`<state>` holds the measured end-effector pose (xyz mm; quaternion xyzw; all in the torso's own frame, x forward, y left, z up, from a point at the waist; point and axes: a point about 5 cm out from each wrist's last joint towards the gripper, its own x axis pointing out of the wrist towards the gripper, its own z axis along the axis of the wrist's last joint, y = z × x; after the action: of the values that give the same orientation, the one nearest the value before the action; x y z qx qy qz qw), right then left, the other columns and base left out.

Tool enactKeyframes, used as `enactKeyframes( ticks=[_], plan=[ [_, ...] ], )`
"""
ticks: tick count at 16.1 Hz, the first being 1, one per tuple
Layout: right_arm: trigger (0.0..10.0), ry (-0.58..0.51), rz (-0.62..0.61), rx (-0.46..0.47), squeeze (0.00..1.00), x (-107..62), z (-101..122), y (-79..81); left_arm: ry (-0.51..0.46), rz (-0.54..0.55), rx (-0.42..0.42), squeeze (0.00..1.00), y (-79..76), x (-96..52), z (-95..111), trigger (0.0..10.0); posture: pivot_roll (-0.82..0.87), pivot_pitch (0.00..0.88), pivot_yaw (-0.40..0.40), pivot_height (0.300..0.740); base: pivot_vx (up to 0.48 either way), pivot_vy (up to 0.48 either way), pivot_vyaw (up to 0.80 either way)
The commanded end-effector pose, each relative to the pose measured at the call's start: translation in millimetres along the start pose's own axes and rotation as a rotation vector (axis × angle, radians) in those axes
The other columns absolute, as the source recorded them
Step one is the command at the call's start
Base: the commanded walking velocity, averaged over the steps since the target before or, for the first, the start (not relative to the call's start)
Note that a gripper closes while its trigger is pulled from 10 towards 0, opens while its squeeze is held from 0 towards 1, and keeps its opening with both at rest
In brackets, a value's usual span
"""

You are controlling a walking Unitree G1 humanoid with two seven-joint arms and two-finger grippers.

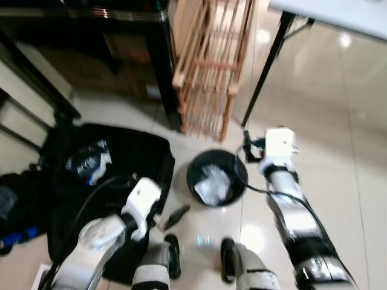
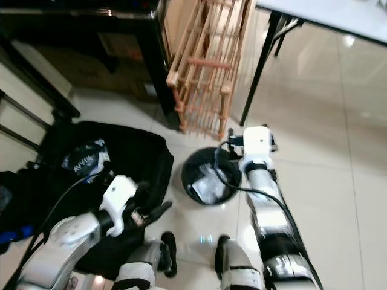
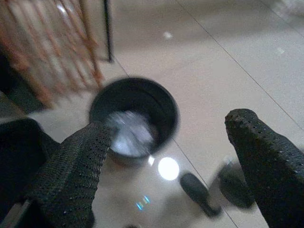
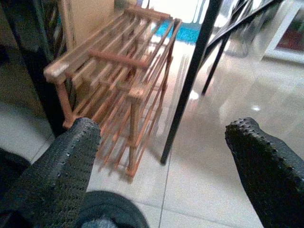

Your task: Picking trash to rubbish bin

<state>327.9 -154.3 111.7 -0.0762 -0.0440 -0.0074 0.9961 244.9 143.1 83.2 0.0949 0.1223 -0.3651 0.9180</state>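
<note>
Round black rubbish bin (image 1: 216, 178) already holds crumpled pale trash (image 1: 214, 183); right gripper (image 4: 161, 166) hovers just beyond its rim, left gripper (image 3: 166, 156) nearer the robot, both spread, empty, presumably released.

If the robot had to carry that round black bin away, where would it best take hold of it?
Probably the rim. The bin stands upright on the floor with its mouth open, and its rim is bare all round, with crumpled pale trash lying lower inside. One finger inside the wall, one outside, coming down from above. The right gripper, open, hangs nearest, above the far edge.
</note>
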Motion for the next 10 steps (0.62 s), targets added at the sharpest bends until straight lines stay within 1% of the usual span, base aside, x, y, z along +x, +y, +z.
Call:
enactKeyframes(
  ticks=[1,2,3,4,5,6,7,9,10],
  plan=[
    [10.0,0.003,0.000,-0.002,0.00,-8.5,1.6,-3.2,0.012,0.034,-0.006,0.00,1.6,2.3,-5.5,10.0,0.09,0.164,0.048,0.740,0.000,0.000,0.00],
    [10.0,-0.007,-0.011,-0.013,0.00,-16.9,8.1,-11.8,-0.040,0.097,0.013,0.00,5.9,11.1,4.5,10.0,0.07,0.140,0.042,0.740,0.000,0.000,0.00],
    [10.0,-0.006,-0.023,-0.054,0.00,-22.3,13.6,-19.7,-0.086,0.183,0.034,0.00,12.0,16.8,14.0,10.0,0.05,0.130,0.041,0.740,0.000,0.000,0.00],
    [10.0,-0.014,-0.059,-0.096,0.00,-29.7,20.9,-32.8,-0.131,0.306,0.047,0.00,21.7,22.4,24.4,10.0,0.02,0.109,0.048,0.740,0.000,0.000,0.00],
    [10.0,-0.014,-0.076,-0.099,0.00,-33.6,24.1,-38.4,-0.151,0.344,0.047,0.00,25.5,24.4,28.3,10.0,0.01,0.104,0.051,0.740,0.000,0.000,0.00],
    [10.0,-0.003,-0.107,-0.124,0.00,-42.5,29.0,-43.9,-0.185,0.427,0.036,0.00,33.6,26.2,32.6,10.0,-0.03,0.086,0.066,0.740,0.000,0.000,0.00],
    [10.0,-0.005,-0.107,-0.145,0.00,-49.3,30.5,-41.7,-0.196,0.413,0.021,0.00,31.3,29.9,34.3,10.0,-0.05,0.076,0.078,0.740,0.000,0.000,0.00],
    [10.0,0.002,-0.109,-0.173,0.00,-62.4,36.9,-30.5,-0.232,0.370,0.019,0.00,22.9,40.6,42.7,10.0,-0.07,0.058,0.082,0.740,0.000,0.000,0.00],
    [10.0,0.000,-0.132,-0.169,0.00,-62.0,39.9,-29.3,-0.263,0.345,-0.005,0.00,18.0,44.3,48.5,10.0,-0.07,0.052,0.072,0.740,0.000,0.000,0.00]
  ],
)
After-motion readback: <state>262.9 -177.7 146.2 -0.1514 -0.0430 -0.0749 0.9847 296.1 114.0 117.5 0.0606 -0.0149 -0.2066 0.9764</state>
